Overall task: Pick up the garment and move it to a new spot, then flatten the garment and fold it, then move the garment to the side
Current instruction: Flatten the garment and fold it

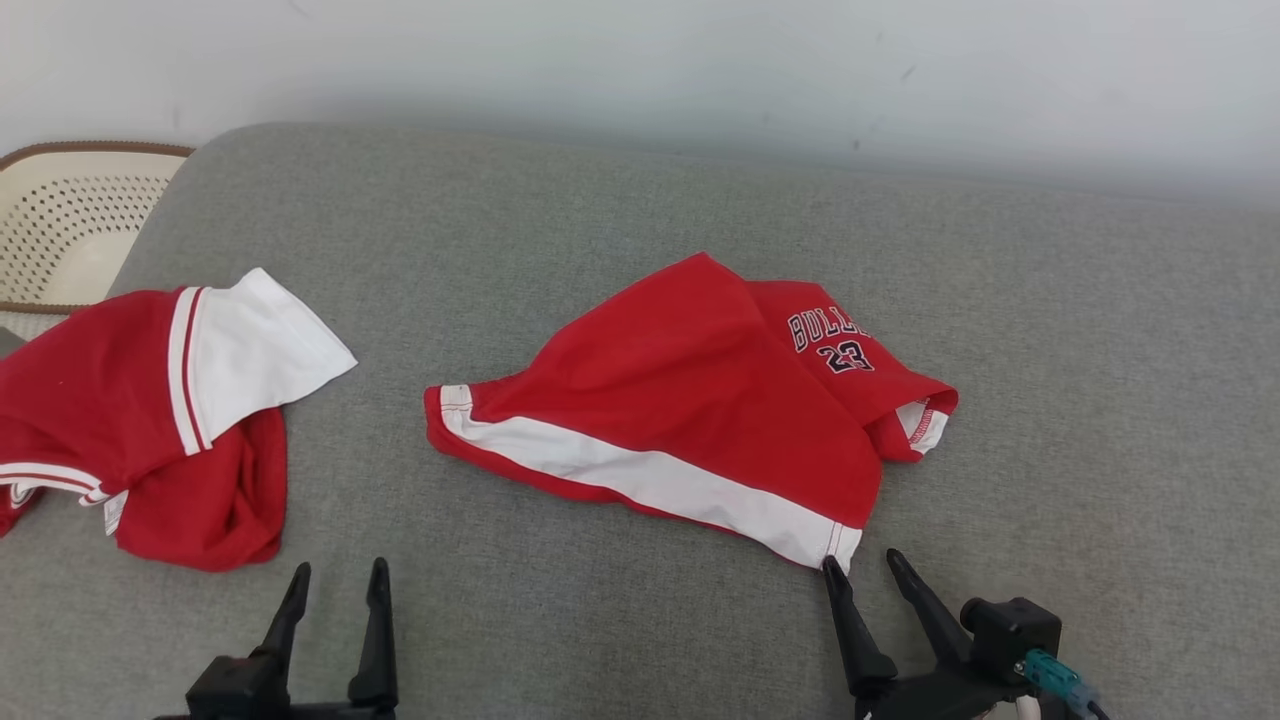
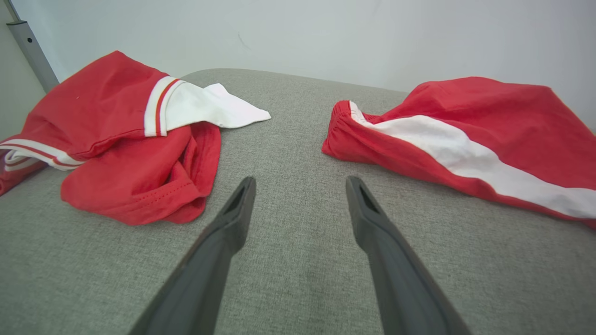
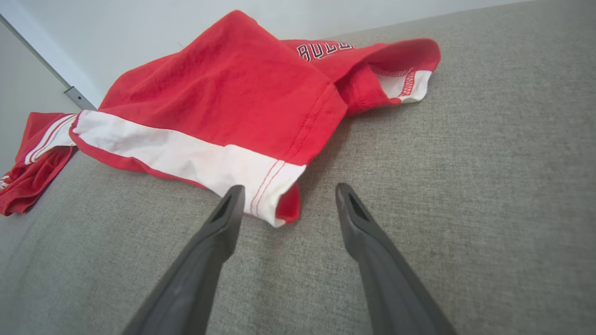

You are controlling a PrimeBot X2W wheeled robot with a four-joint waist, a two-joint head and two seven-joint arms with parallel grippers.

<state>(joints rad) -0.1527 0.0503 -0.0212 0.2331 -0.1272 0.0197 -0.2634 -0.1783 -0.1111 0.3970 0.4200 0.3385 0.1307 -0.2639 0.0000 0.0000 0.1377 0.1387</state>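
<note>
Shorts [image 1: 690,400]: rumpled. Your right gripper [image 1: 860,560], spread, sits just beside the hem corner [image 1: 838,542] (probable grasp point). Left gripper [image 1: 340,568]: spread, empty.

Two red garments [image 1: 690,400] [image 1: 120,420] (both white-trimmed), one basket [image 1: 60,215], two pincers [image 1: 339,568] [image 1: 862,560]

The shorts [image 1: 690,400] are soft, matt red cloth with a white cloth stripe and stitched hems. The shirt [image 1: 120,420] is the same sort of matt red and white cloth, crumpled. The cushion [image 1: 640,620] is covered in grey woven fabric, coarse-grained and dull. The left gripper [image 1: 340,568] and right gripper [image 1: 862,560] have dark, smooth fingers that look like matt plastic. The basket [image 1: 60,220] is cream perforated plastic with a brown rim. The wall [image 1: 640,60] is pale, smooth and matt
</note>
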